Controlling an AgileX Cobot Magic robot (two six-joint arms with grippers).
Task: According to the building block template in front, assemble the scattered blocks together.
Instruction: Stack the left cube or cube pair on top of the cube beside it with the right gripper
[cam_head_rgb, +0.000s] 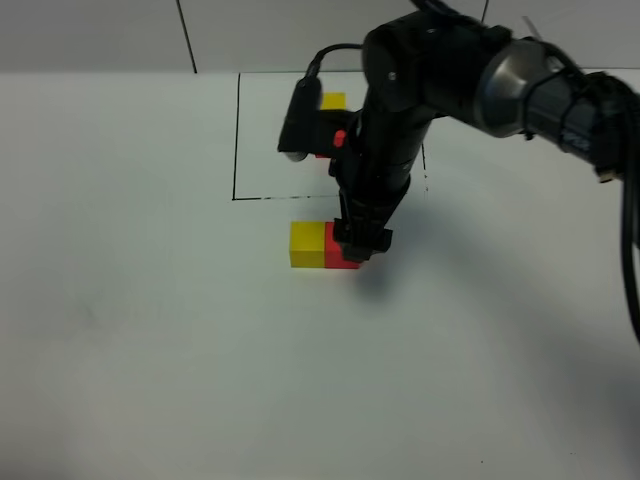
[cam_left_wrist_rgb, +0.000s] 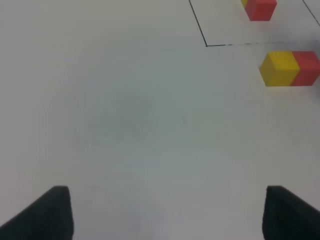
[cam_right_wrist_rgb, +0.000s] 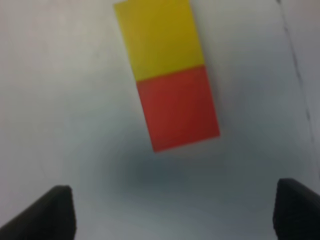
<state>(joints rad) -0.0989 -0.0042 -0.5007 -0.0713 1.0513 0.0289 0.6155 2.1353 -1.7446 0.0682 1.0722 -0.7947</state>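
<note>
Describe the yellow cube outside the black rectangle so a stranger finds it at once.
Find the thin black rectangle drawn on the white table. Just outside its near line a yellow cube and a red cube sit joined side by side. Take the yellow one, left of the red in the high view; the other yellow cube lies inside the rectangle.

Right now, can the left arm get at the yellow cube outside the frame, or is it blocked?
Probably yes: bare table lies between the open left gripper and the yellow cube. Only the right gripper, by the joined red cube, crowds that side.
</note>
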